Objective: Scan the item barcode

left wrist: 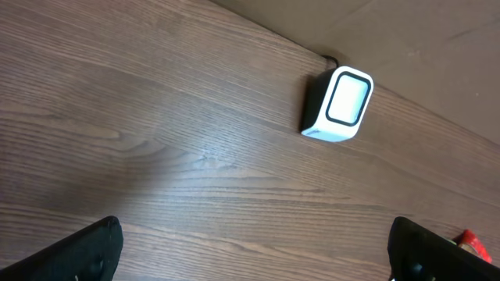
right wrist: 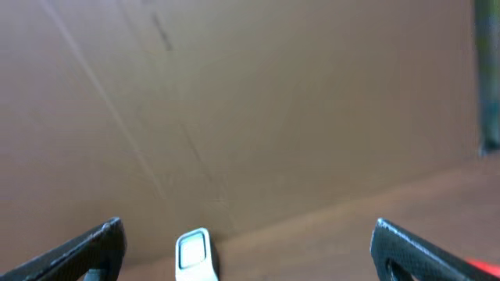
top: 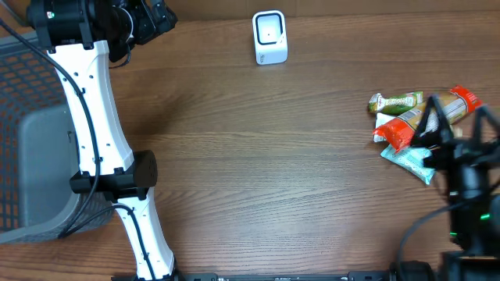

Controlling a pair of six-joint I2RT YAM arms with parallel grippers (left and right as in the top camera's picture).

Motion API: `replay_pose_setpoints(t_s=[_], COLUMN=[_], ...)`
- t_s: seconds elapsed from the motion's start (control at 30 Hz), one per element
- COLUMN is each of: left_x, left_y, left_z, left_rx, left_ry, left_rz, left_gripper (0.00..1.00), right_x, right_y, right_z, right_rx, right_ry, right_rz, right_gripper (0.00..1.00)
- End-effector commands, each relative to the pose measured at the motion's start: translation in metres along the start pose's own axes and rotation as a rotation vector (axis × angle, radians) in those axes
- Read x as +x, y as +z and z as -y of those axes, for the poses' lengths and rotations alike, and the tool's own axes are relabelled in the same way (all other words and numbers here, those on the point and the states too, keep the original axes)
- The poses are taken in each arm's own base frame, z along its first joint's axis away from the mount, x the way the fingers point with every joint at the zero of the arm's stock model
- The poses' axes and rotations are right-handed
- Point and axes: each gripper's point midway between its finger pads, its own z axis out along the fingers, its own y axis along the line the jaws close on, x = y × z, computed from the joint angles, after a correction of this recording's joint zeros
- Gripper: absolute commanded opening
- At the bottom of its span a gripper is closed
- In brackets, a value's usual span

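A small white barcode scanner (top: 270, 37) stands at the table's far middle edge, its window facing forward; it also shows in the left wrist view as the scanner (left wrist: 337, 105) and in the right wrist view as the scanner (right wrist: 194, 256). Several snack packets lie in a pile at the right: a green one (top: 394, 102), a red-orange one (top: 402, 129) and a teal one (top: 408, 161). My right gripper (top: 461, 121) hovers open over the pile's right side, holding nothing. My left gripper (top: 148, 19) is open and empty at the far left, left of the scanner.
A grey mesh basket (top: 31, 156) sits at the table's left edge beside the left arm. A brown cardboard wall (right wrist: 250, 101) rises behind the scanner. A red packet corner (left wrist: 473, 242) peeks by my left gripper's right finger.
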Motion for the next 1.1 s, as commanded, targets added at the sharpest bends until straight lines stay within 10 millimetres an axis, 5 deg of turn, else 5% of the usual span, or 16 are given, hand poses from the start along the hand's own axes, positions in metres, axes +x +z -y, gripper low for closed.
replay_pose_setpoints(t_s=[0.0, 0.3, 0.5, 0.73, 1.07], left_x=[0.001, 0.001, 0.001, 0.002, 0.002], left_y=[-0.002, -0.002, -0.002, -0.002, -0.002], left_z=[0.005, 0.005, 0.004, 0.005, 0.005], left_rx=[0.010, 0.010, 0.010, 0.010, 0.011], left_ry=[-0.003, -0.003, -0.004, -0.002, -0.002], left_rz=[0.002, 0.002, 0.003, 0.002, 0.002], left_gripper=[1.00, 1.00, 1.00, 1.00, 1.00], right_x=[0.040, 0.127, 0.163, 0.189, 0.189], right_y=[-0.007, -0.025, -0.028, -0.032, -0.032], right_z=[0.009, 0.047, 0.061, 0.071, 0.071], right_rx=[-0.065, -0.052, -0.029, 0.011, 0.011], right_ry=[0.015, 0.049, 0.053, 0.051, 0.052], right_rz=[0.048, 0.047, -0.009, -0.112, -0.113], right_gripper=[1.00, 1.00, 1.00, 1.00, 1.00])
